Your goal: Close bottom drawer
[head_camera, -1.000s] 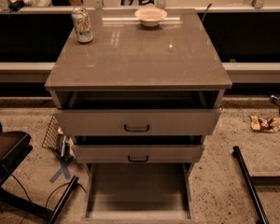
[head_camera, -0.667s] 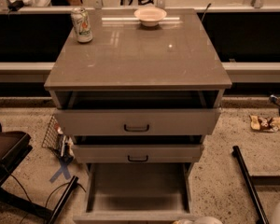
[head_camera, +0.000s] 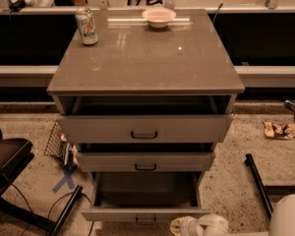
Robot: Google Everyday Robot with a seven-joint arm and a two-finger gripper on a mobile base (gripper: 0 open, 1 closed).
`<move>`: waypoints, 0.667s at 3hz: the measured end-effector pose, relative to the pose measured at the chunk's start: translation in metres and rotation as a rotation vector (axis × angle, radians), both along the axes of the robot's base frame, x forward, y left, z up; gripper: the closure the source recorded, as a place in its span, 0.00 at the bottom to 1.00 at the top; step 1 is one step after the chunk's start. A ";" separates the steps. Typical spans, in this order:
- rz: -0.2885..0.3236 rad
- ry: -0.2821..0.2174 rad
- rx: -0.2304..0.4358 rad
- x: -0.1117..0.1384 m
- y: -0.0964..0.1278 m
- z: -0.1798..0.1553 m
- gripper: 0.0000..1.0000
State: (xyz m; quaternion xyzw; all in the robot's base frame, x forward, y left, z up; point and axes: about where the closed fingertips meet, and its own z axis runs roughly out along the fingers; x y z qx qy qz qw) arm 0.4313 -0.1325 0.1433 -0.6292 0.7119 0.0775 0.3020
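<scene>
The bottom drawer of a grey-beige cabinet stands pulled out farthest of 3, at 6 o'clock in the camera view. Its long tray shows only a bare, shadowed bottom. The middle drawer and top drawer above it are open by less, their insides lost in shadow. The gripper, white and rounded, sits at 5 o'clock, just beside the bottom drawer's front panel; whether it is apart or together cannot be told. On the cabinet top, a drink can stands upright at 10 o'clock and a pale bowl at 12 o'clock, its contents not discernible. A blue tape cross marks the speckled floor at 8 o'clock; wrappers lie at 3 o'clock.
</scene>
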 end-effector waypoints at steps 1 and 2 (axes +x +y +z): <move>-0.010 0.019 0.015 0.004 0.010 -0.013 1.00; 0.006 -0.008 0.042 0.037 0.015 -0.031 1.00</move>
